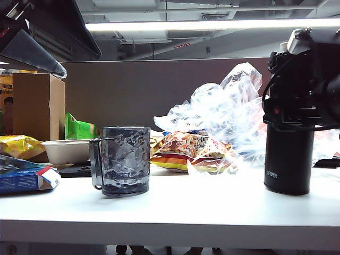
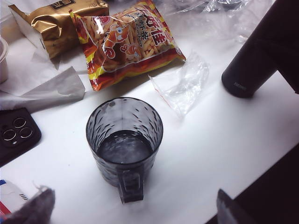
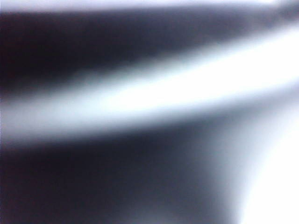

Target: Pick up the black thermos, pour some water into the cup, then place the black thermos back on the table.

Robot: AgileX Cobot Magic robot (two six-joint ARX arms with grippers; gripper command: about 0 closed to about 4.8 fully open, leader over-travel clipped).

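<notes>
The cup (image 1: 125,159) stands on the table (image 1: 212,207) left of the middle, its handle on the left. The left wrist view looks down into the cup (image 2: 124,135), which holds dark water. My left gripper (image 2: 131,211) hovers open above and in front of the cup's handle, with nothing between its fingers. The black thermos (image 1: 288,159) stands upright on the table at the right, its lettering near the base. My right gripper (image 1: 297,114) wraps its upper part and hides the lid. The thermos (image 2: 252,65) also shows beyond the cup. The right wrist view is a dark blur.
Behind the cup lie an orange snack bag (image 1: 186,149), crumpled clear plastic (image 1: 228,101), a white bowl (image 1: 66,150) and a cardboard box (image 1: 37,106); a blue carton (image 1: 21,175) lies left of the cup. A phone (image 2: 16,133), a gold bag (image 2: 56,21) and a clear pouch (image 2: 182,86) lie near the cup.
</notes>
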